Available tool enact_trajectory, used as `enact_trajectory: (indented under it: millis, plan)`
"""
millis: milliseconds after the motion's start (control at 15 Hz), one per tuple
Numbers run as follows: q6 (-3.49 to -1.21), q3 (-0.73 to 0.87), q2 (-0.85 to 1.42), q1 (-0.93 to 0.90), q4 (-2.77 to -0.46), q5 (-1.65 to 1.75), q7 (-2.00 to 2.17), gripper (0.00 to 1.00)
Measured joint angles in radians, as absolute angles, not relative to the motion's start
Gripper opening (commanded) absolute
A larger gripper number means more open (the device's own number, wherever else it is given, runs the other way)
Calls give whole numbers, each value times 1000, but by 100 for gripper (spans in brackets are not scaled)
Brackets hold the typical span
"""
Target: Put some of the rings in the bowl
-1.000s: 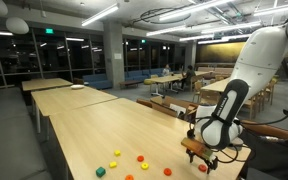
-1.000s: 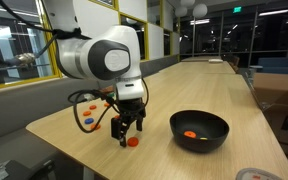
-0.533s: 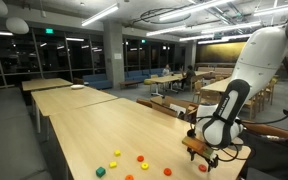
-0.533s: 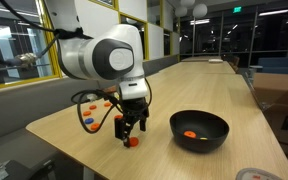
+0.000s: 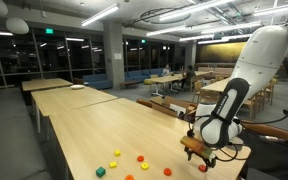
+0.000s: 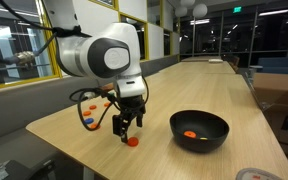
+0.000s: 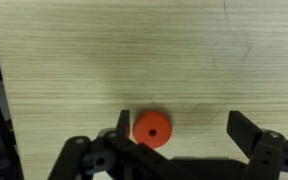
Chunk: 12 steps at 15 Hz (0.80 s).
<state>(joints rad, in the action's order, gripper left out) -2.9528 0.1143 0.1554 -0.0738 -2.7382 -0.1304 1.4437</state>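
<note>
Risk first: the ring [image 7: 152, 128], a small glossy orange disc with 1 centre hole, sits hard beside the 9 o'clock finger [image 7: 123, 125], not centred, so if I close the gripper [image 7: 179, 124] it could skid across the smooth wood-grain table [image 7: 104, 50]. Jaws stand wide apart, empty. At 3 o'clock in an exterior view, the round black bowl [image 6: 212, 143] holds 1 orange piece [image 6: 189, 133].

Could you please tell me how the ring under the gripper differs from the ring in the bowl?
The table ring lies on the wooden table; the bowl ring lies inside the black bowl. The table ring sits between the open gripper's fingers; the bowl ring lies away from them. Both are small, round, orange-red.
</note>
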Motion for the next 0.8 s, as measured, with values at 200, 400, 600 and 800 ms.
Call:
enact_trajectory:
  millis: [200, 400, 600, 800]
  plan:
    - [-2953, 71, 155, -45, -2738, -222, 1372, 100]
    - [-2953, 43, 155, -22, -2739, -301, 1306, 100]
    - [-2953, 20, 155, 1, -2740, -362, 1251, 100]
    - [-2953, 11, 155, 16, -2742, -396, 1214, 100]
